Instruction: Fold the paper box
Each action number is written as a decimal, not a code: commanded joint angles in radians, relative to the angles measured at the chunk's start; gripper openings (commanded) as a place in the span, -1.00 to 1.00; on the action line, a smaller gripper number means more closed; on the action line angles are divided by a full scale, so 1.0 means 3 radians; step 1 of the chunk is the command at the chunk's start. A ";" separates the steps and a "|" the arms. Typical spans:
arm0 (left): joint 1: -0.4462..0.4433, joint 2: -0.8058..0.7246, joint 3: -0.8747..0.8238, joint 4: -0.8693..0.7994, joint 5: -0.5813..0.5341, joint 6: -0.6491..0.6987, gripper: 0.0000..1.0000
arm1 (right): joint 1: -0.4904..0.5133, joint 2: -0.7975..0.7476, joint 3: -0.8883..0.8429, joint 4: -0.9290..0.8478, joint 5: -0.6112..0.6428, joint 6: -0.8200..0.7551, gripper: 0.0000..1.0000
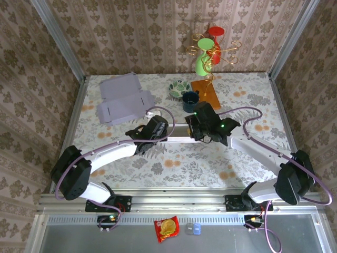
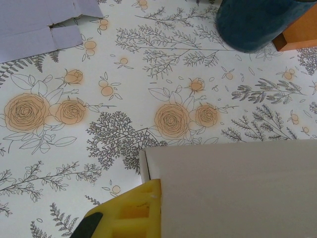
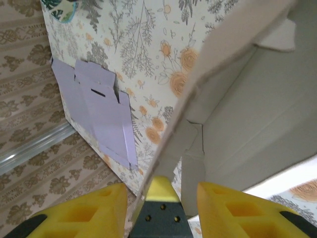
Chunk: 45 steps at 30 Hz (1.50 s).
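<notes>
The white paper box (image 1: pixel 178 138) stands partly formed near the middle of the floral table (image 1: pixel 174 168), held up between the two arms. In the top view the left gripper (image 1: pixel 160 127) meets it from 9 o'clock and the right gripper (image 1: pixel 202 126) from 3 o'clock. The left gripper is closed on the box: in the left wrist view one yellow finger (image 2: pixel 131 213) lies tight against the edge of a flat white panel (image 2: pixel 237 188), and that panel hides the other finger. The right gripper's jaws stand apart. In the right wrist view a raised flap of the box (image 3: pixel 247 114) runs edge-on down into the gap between the two yellow fingers (image 3: pixel 237 208), and neither pad can be seen pressing on it. Flat lavender box blanks (image 1: pixel 124 103) lie on the table toward 10 o'clock from the white box, well apart from it. A dark blue cup (image 1: pixel 190 100) stands near the box at about 12 o'clock. Just beside the cup at 2 o'clock is an orange board (image 1: pixel 206 94), and a patterned bowl (image 1: pixel 180 87) sits at the cup's 11 o'clock
</notes>
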 commanded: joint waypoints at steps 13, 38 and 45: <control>-0.0035 -0.0067 -0.0068 -0.0147 -0.0028 -0.0064 -0.89 | -0.0148 0.0292 0.0167 0.0130 -0.0184 0.0052 -0.52; 0.0009 -0.0995 0.0049 -0.0901 0.0597 -0.0362 0.17 | -0.0275 -0.0146 -0.0512 0.0527 -0.0574 -0.0445 -1.00; 0.0531 -0.0898 0.0009 -0.0758 0.1267 -0.0671 0.17 | -0.0292 -0.0156 -0.0738 0.0792 -0.0708 -0.0639 -1.00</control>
